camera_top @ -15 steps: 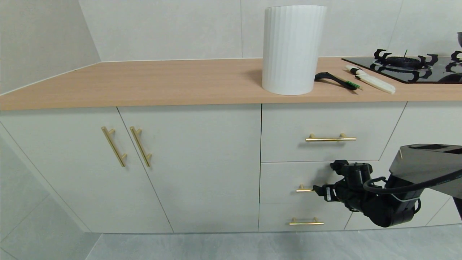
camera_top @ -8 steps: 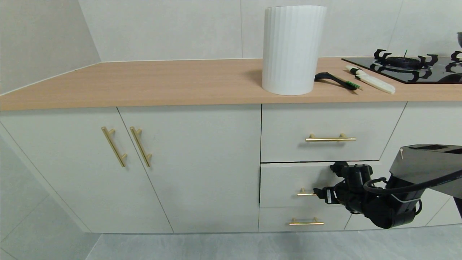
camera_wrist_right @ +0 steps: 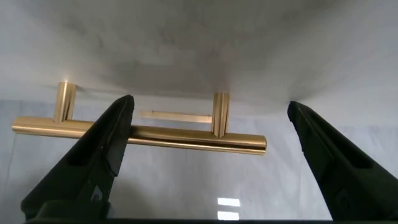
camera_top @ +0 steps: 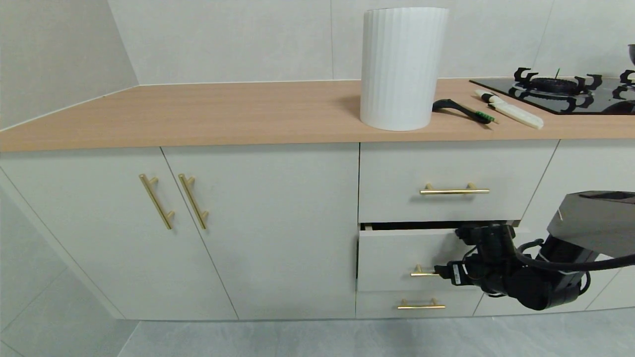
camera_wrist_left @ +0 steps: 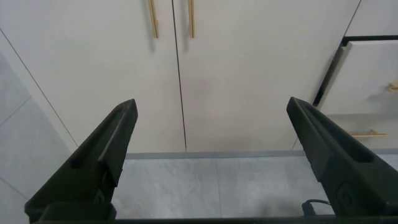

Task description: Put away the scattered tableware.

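Countertop (camera_top: 223, 114) carried the scattered tableware (camera_top: 508, 110) beside the white container (camera_top: 401, 69), well above the right gripper (camera_top: 440, 270). Middle drawer (camera_top: 397, 253) stood slightly pulled out. Its handle (camera_wrist_right: 155, 134) ran horizontal, straight ahead of the right jaws, which were spread wide; contact unclear. Left gripper (camera_wrist_left: 211, 106) was spread wide and empty.

— What tableware lies on the table (camera_top: 223, 111)?
— A black spoon (camera_top: 449, 105), a thin green-tipped stick (camera_top: 480, 115) and a white knife (camera_top: 513, 115), all lying flat.
— Where exactly?
— Between the tall ribbed white holder (camera_top: 399, 69) and the hob (camera_top: 555, 96). The spoon's broad end lies just beside the holder, with the stick alongside its handle.
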